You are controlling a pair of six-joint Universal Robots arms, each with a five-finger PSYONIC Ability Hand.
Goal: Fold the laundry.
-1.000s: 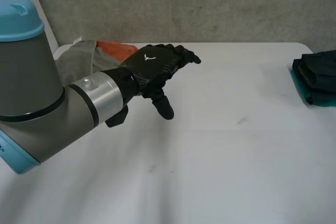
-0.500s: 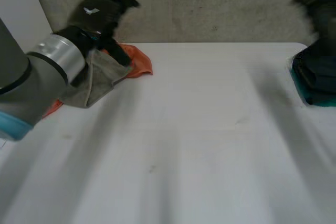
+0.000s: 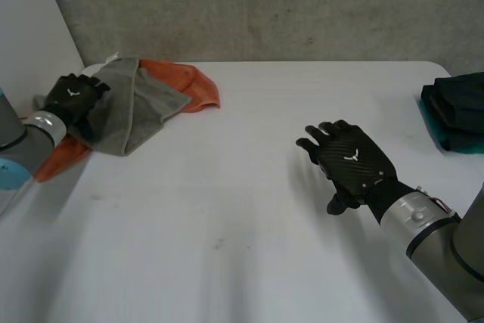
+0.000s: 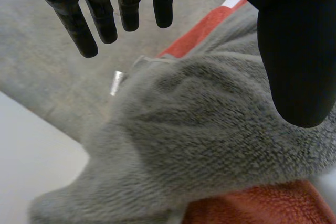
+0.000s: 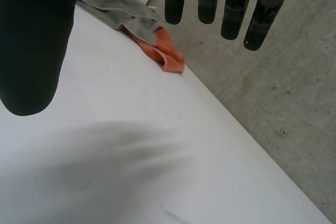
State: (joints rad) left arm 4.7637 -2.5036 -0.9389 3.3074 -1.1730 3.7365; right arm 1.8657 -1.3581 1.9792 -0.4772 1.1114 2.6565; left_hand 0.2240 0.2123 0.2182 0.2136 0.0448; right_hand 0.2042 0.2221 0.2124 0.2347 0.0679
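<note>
The left hand, fingers spread over the grey towel at the far left corner of the tabletop, should probably pinch one edge.

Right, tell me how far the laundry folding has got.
Partway, it seems: a dark stack at the table's right edge looks folded. In hand: the left hand hovers open over the grey towel, gripping nothing; the right hand is open above the table. Left: the grey towel and the orange cloth under it lie rumpled, unfolded.
</note>
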